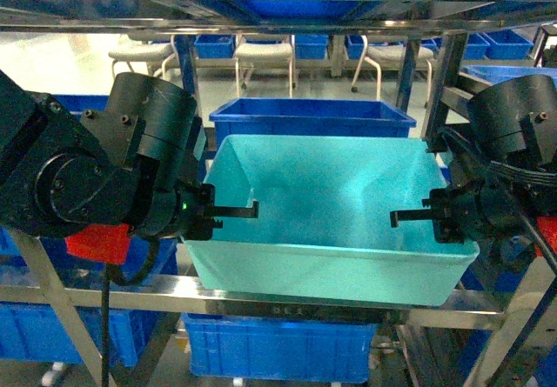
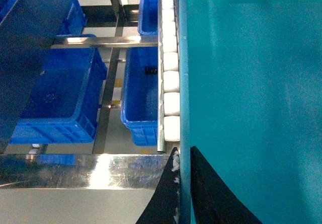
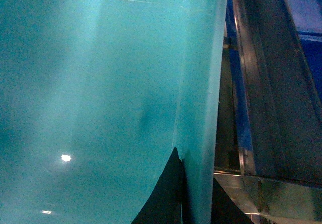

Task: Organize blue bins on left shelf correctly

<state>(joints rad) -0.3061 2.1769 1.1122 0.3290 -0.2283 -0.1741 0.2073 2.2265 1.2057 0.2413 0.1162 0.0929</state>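
Turquoise bin (image 1: 331,222): it sits on the front steel bar of the left shelf (image 1: 261,302), on the middle tier, open top up, a little tilted toward the camera.
Left end effector (image 1: 233,214): it comes in from the left, fingers slanting downward; it pinches the bin's left wall, one finger inside (image 2: 216,194) and one outside (image 2: 163,196), with the rim between them.
Right end effector (image 1: 414,216): it comes in from the right, fingers slanting downward; it pinches the bin's right wall in the same way, the wall between its two dark fingers (image 3: 163,194).
Arms: both wrists are at about the height of the bin's rim, elbows out to the sides.
Roller track (image 2: 171,83): white rollers run just beside the bin's left wall.
Dark blue bin (image 1: 309,117): it stands directly behind the turquoise one, on the same tier.
Lower dark blue bin (image 1: 278,348): it is on the tier below.
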